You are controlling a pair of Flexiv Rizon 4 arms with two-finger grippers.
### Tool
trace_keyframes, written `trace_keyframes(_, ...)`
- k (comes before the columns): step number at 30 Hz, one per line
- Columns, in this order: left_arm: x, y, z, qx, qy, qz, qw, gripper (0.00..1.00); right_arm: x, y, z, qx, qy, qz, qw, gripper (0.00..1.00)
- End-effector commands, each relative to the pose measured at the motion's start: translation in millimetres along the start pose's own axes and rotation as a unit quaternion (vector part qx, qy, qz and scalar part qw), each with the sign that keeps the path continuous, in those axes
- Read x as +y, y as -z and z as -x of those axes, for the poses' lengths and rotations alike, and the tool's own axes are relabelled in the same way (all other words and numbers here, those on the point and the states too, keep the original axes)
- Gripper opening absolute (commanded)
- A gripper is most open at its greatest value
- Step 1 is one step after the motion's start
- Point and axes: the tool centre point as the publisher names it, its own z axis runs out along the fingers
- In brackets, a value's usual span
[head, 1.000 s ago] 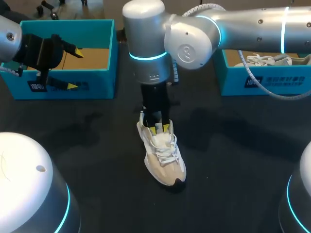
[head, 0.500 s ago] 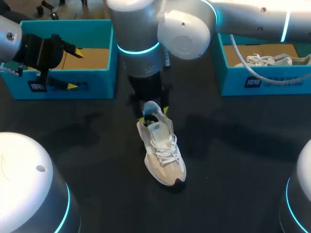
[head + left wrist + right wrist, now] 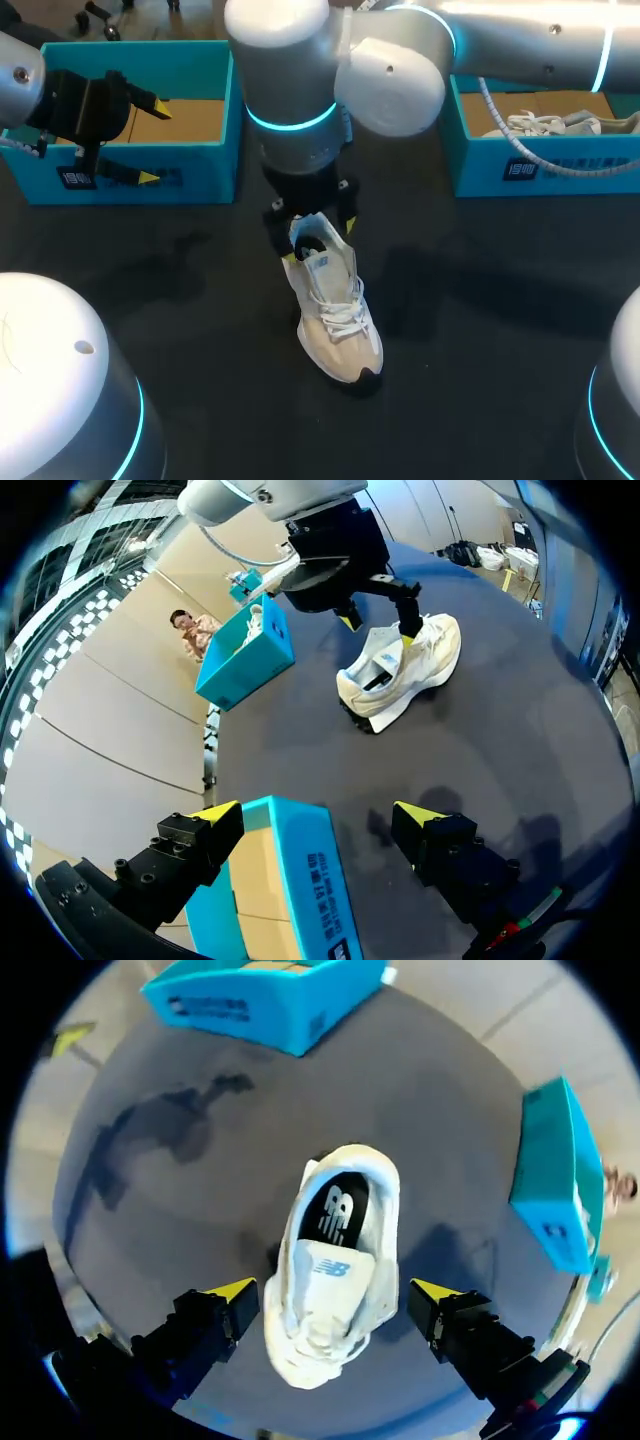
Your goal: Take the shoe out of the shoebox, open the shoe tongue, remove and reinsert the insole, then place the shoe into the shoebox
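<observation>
A white and beige shoe (image 3: 338,318) lies on the dark table, toe toward the front, with its tongue (image 3: 326,266) raised. In the right wrist view the shoe (image 3: 325,1300) shows a dark insole (image 3: 340,1210) inside its opening. My right gripper (image 3: 318,240) hangs open just above the heel end, one finger on each side and neither touching the shoe. My left gripper (image 3: 155,142) is open over the front wall of the left teal shoebox (image 3: 200,170) and holds nothing. That wall (image 3: 300,870) is well below the left gripper's fingers without touching them.
A second teal shoebox (image 3: 540,165) at the back right holds another white shoe (image 3: 550,125). Two white robot bases (image 3: 60,380) (image 3: 615,400) fill the front corners. My right arm (image 3: 400,60) stretches across the back of the table.
My right gripper has opened, let go of the tongue and risen from the shoe's opening. The tongue now stands up. The left arm has not moved.
</observation>
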Motion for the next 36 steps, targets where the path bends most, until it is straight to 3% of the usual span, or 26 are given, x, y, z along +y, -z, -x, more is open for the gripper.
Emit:
trace_keyframes(1, -0.8, 0.7, -1.0, 0.0, 0.0, 0.002, 1.0, 1.0, -4.2, 9.6, 6.6, -0.02, 0.114, 0.003, 0.993, 1.0)
trace_keyframes(5, -0.8, 0.7, -1.0, 0.0, 0.0, 0.002, 1.0, 1.0, -2.7, 12.4, 13.5, -0.026, 0.206, -0.007, 0.978, 1.0)
trace_keyframes(11, -0.8, 0.7, -1.0, 0.0, 0.0, 0.002, 1.0, 1.0, 9.9, 10.3, 18.0, -0.05, 0.342, -0.017, 0.938, 1.0)
trace_keyframes(16, -0.8, 0.7, -1.0, 0.0, 0.0, 0.002, 1.0, 1.0, 18.9, 16.9, 22.7, -0.084, 0.434, 0.028, 0.897, 1.0)
trace_keyframes(17, -0.8, 0.7, -1.0, 0.0, 0.0, 0.002, 1.0, 1.0, 20.4, 18.3, 24.6, -0.086, 0.432, 0.007, 0.898, 1.0)
trace_keyframes(28, -0.8, 0.7, -1.0, 0.0, 0.0, 0.002, 1.0, 1.0, 20.4, 18.3, 24.6, -0.086, 0.432, 0.007, 0.898, 1.0)
trace_keyframes(30, -0.8, 0.7, -1.0, 0.0, 0.0, 0.002, 1.0, 1.0, 25.5, 14.2, 25.4, -0.083, 0.454, 0.017, 0.887, 1.0)
trace_keyframes(36, -0.8, 0.7, -1.0, 0.0, 0.0, 0.002, 1.0, 1.0, 47.6, 9.0, 30.3, -0.083, 0.478, 0.047, 0.873, 1.0)
